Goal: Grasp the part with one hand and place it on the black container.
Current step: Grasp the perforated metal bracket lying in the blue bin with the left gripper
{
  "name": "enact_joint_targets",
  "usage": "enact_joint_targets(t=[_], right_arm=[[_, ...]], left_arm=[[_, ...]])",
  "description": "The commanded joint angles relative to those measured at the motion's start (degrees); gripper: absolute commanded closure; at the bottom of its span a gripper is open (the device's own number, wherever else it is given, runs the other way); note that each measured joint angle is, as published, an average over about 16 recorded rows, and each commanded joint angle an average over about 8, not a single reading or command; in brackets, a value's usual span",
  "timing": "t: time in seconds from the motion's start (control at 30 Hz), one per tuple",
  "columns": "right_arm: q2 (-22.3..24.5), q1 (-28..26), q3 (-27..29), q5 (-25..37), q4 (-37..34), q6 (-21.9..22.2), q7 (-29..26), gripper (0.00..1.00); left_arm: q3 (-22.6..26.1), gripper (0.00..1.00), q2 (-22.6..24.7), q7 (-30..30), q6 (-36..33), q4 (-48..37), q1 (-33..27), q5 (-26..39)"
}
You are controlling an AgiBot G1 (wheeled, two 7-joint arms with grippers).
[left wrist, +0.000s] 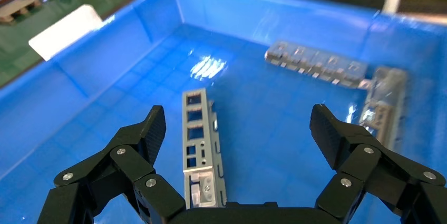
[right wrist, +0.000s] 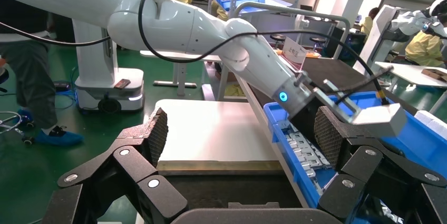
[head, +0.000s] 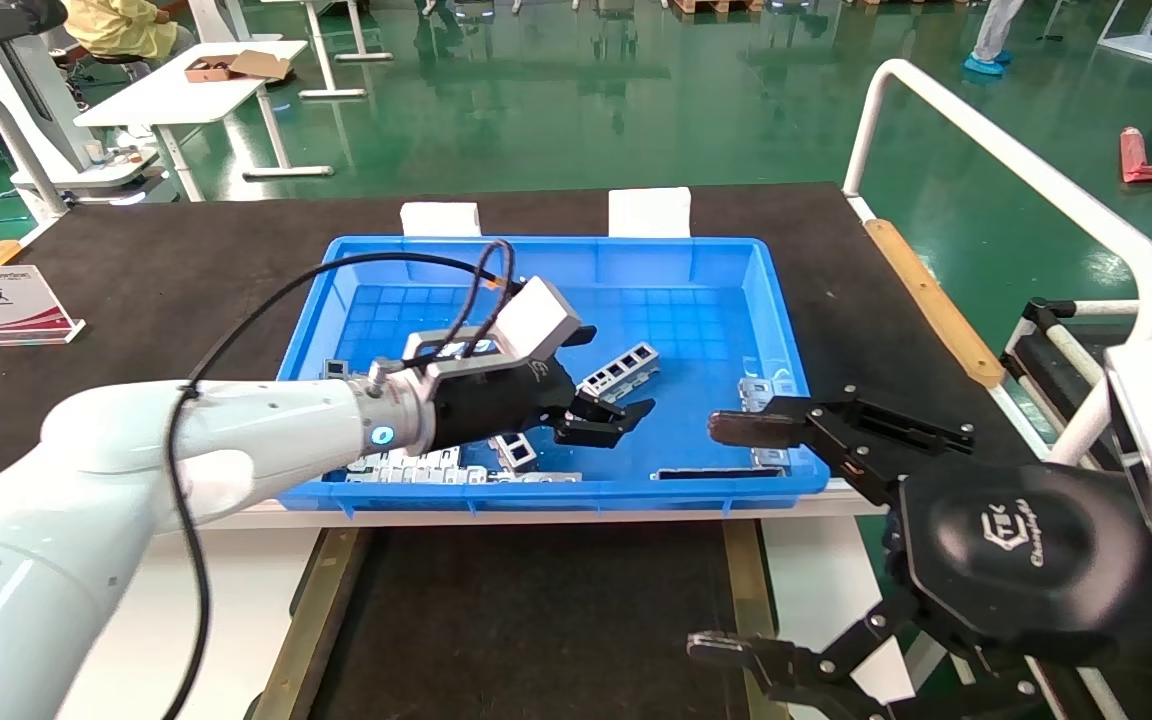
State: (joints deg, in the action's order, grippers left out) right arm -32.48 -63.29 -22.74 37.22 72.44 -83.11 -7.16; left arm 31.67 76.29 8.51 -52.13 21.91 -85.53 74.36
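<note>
1. Reaching into the blue bin (head: 781, 330), the left gripper (head: 608, 418) hangs low over the bin floor with its jaws spread wide and nothing between them.
2. The part (left wrist: 199, 145), a slim silver-grey ladder-like bar, lies flat on the bin floor, under the open jaws in the left wrist view and closer to one finger (left wrist: 150, 132) than the other; no contact shows.
3. More grey metal pieces (left wrist: 316, 61) lie farther off in the bin, and others sit along its near wall.
4. The black container (head: 536, 620) lies in front of the table edge, below the bin's near edge, its brass-coloured rail (head: 311, 620) running along the left side.
5. The right gripper (head: 726, 540) hovers beside the bin's right near corner, jaws wide apart and empty.
</note>
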Motion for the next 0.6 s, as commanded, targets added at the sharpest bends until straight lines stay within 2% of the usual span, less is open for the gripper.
enact_joint_targets(t=[0.03,0.23,0.27,0.3,0.33,0.5,0.53,0.57,0.6], right_arm=[[0.0,0.0,0.0,0.0,0.0,0.0,0.0,0.0],[0.0,0.0,0.0,0.0,0.0,0.0,0.0,0.0],[0.0,0.0,0.0,0.0,0.0,0.0,0.0,0.04],[0.0,0.0,0.0,0.0,0.0,0.0,0.0,0.11],[0.0,0.0,0.0,0.0,0.0,0.0,0.0,0.21],[0.0,0.0,0.0,0.0,0.0,0.0,0.0,0.83],[0.0,0.0,0.0,0.0,0.0,0.0,0.0,0.92],[0.0,0.0,0.0,0.0,0.0,0.0,0.0,0.98],[0.0,0.0,0.0,0.0,0.0,0.0,0.0,1.0]], left_arm=[[0.3,0.0,1.5,1.7,1.5,-2.6,-0.7,0.3],[3.1,0.0,2.1,2.0,5.7,-3.5,-0.6,-1.6],[3.6,0.03,2.1,1.9,6.4,-3.4,-0.5,-2.0],[4.2,0.1,2.1,1.7,6.9,-3.4,-0.5,-2.3],[4.7,0.23,2.1,1.5,7.4,-3.3,-0.4,-2.7],[7.6,0.85,2.1,0.4,9.4,-3.2,-0.1,-4.6],[8.2,0.95,2.1,0.1,9.8,-3.1,-0.1,-5.0],[8.7,1.0,2.1,-0.2,10.2,-3.1,0.0,-5.4],[9.2,1.0,2.1,-0.4,10.7,-3.1,0.0,-5.8]])
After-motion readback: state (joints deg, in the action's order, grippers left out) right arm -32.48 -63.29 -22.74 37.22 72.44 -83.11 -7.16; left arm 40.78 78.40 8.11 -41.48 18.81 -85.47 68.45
